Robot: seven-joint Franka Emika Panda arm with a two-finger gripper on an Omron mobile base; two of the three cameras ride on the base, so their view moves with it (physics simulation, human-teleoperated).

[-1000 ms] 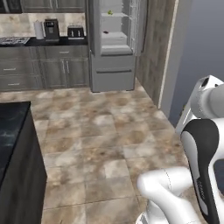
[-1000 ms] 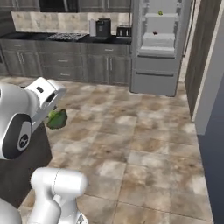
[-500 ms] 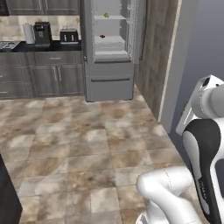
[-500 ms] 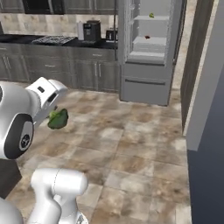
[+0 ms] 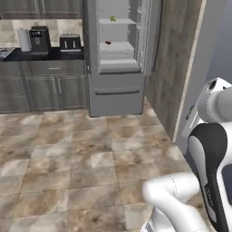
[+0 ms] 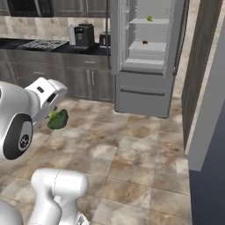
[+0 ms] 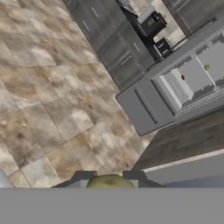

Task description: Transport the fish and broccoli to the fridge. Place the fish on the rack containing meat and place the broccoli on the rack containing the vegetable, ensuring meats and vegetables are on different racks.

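Floor [image 5: 81,154] is mottled brown-beige stone tile, bare in front of the base. Fridge [image 6: 147,57] stands dead ahead with its upper door swung open; grey drawer front below. Inside, white racks: a small green item [image 5: 112,18] on the upper rack, a small dark-red item [image 5: 108,43] on the rack below it. Too small to tell what each is. Left of the fridge, dark counter [image 5: 41,55] over grey cabinets, with a coffee machine [image 5: 40,40] and a toaster [image 5: 70,42] on top. Wood-panel wall [image 5: 170,63] to the right of the fridge.

Arm folded in close to the base, hand held above the floor, well apart from the fridge. Gripper [image 6: 55,115] clamped tight on the broccoli [image 6: 58,119], which hangs just below the white hand in the right base view; the hand view shows its green top [image 7: 109,182] between the finger tips.
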